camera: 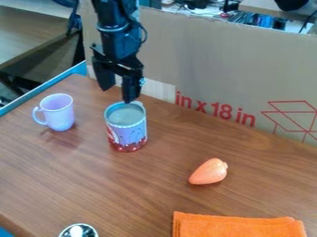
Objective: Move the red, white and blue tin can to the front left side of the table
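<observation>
At the near edge of the table (133, 199) lie a folded orange cloth (238, 225) on the right and a round, shiny metal thing (79, 230) on the left, partly cut off. Farther in, a small orange vegetable (209, 171) lies on its side, pointed end toward the left. Beyond it, left of the middle, the can (127, 128) stands upright, printed round its side, with a teal rim and a grey top or inside; I cannot tell which. To its left and apart from it stands a pale lilac cup (59, 112), handle facing left. The pincer (117, 94) hangs just over the can's far side, spread fairly wide and holding nothing; whether one tip touches the rim is unclear. The can looks stiff and smooth, perhaps slippery, its weight depending on any contents; the upper wall, gripped squarely, seems the surest hold. Cardboard (217, 60) stands behind.
</observation>
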Robot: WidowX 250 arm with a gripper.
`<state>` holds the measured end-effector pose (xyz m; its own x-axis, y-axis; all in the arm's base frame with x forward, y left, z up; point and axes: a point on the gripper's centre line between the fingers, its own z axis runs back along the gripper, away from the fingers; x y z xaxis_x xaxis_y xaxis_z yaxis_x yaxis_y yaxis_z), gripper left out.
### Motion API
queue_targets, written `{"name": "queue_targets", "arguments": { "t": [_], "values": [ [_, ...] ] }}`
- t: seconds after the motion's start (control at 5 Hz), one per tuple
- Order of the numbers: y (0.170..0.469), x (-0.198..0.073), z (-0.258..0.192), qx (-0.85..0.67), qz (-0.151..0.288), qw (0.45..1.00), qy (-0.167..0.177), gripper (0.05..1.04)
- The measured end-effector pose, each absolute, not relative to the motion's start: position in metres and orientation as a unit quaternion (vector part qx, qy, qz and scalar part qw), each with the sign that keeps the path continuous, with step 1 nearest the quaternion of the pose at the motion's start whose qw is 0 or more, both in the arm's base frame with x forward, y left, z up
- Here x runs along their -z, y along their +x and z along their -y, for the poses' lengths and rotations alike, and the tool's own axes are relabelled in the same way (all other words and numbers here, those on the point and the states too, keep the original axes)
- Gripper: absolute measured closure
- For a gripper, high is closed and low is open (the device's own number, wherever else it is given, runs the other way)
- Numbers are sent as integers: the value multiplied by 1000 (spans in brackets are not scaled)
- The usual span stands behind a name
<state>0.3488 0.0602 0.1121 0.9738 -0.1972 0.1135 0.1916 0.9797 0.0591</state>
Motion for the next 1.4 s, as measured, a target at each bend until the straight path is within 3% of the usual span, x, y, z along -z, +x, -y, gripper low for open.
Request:
{"name": "queue_targets", "arguments": {
  "t": [0.2,0.6,0.8,1.0,1.4],
  "values": [
    [367,-106,-49,102,45,994,8,76],
    [382,-100,-47,70,81,994,16,76],
    [387,-90,-48,66,83,994,30,76],
    [390,-78,-44,69,80,994,21,76],
    [360,-42,-46,71,44,996,26,76]
  ]
}}
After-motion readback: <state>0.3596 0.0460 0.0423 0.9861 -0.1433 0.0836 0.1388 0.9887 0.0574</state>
